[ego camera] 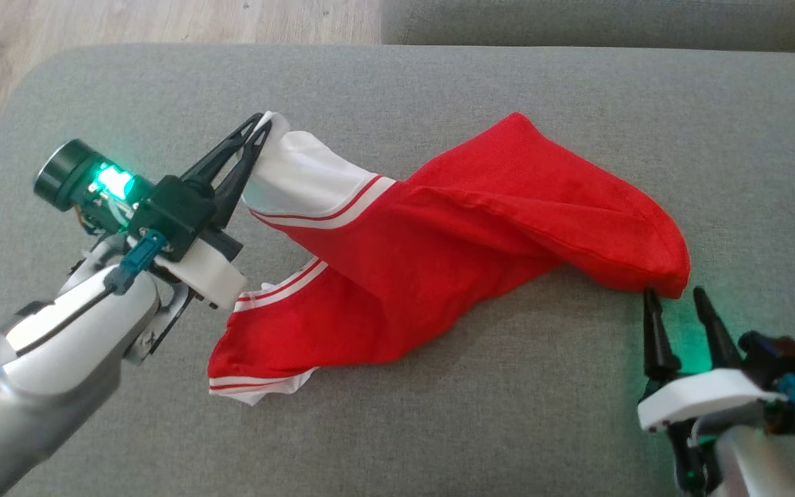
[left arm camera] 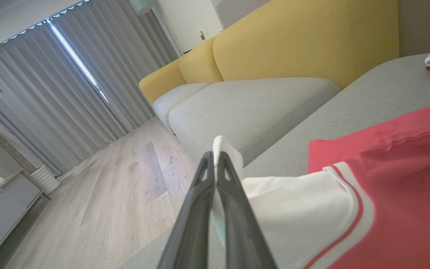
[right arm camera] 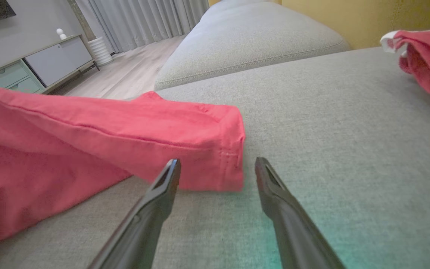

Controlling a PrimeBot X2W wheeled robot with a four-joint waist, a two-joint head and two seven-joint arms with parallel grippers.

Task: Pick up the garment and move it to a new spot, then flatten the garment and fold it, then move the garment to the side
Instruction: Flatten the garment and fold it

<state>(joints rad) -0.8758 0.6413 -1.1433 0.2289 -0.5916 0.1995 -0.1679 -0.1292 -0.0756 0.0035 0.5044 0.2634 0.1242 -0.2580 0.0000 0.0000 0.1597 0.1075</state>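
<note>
1. We see our left tool (ego camera: 261, 124) pinched tight on the white edge of the red garment (ego camera: 453, 255), holding that end raised.
2. The garment lies twisted across the grey sofa cushion (ego camera: 439, 428).
3. Our right tool (ego camera: 675, 297) stands wide apart and empty, just beside the garment's red corner.

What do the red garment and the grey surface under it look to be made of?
The red garment looks like thin, soft cloth, woven or knit, with a matte finish. It drapes and creases loosely, and it has stitched hems and white striped trim. The grey surface seems to be an upholstered cushion in coarse woven fabric, also matte, with a fine flecked weave and rounded padded edges.
</note>
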